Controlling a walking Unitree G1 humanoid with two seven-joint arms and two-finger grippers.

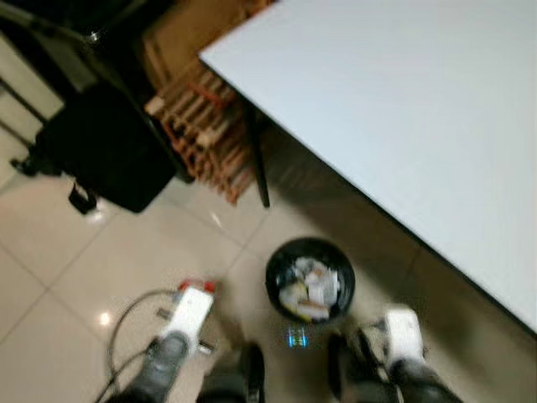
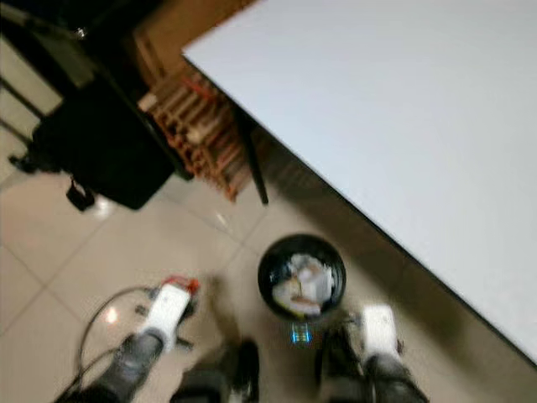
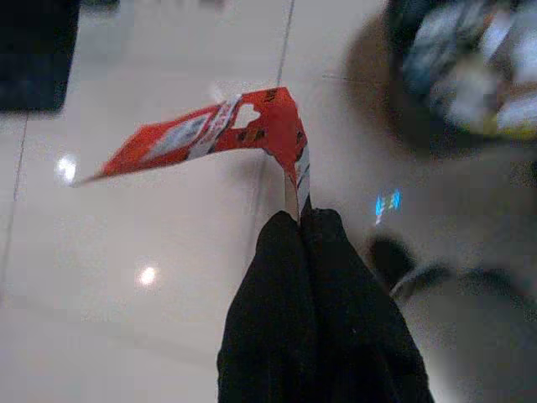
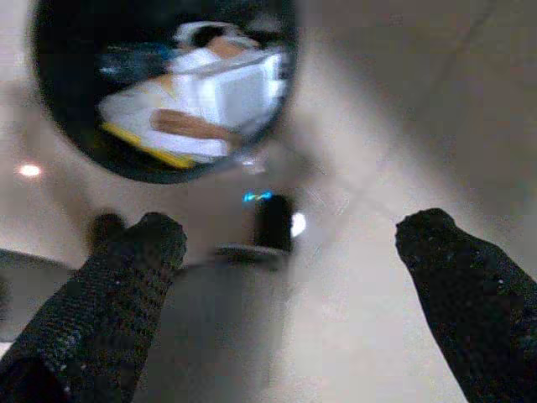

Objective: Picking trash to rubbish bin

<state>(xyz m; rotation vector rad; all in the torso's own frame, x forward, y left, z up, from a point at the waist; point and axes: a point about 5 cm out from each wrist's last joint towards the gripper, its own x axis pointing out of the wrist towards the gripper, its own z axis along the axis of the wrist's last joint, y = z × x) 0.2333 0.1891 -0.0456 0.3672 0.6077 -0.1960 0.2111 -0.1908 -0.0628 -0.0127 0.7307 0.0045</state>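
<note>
A round black rubbish bin [image 1: 275, 267] stands on the tiled floor just ahead of me, holding white and yellow paper trash [image 1: 310, 290]. My left gripper [image 3: 300, 217] is shut on the corner of a red and white wrapper [image 3: 210, 134], which hangs over the floor to the left of the bin. That wrapper appears as a red bit [image 1: 199, 285] at the left arm's tip. On the other side, my right gripper [image 4: 294, 228] is open with nothing between its fingers, low and close beside the bin [image 4: 40, 92].
A large white table [image 1: 403, 101] reaches over the right side, its black leg [image 1: 258, 164] behind the bin. A black bag [image 1: 109, 147], a wooden rack [image 1: 205, 126] and a cardboard box [image 1: 180, 42] stand at the back left. A cable [image 1: 126, 323] lies by my left arm.
</note>
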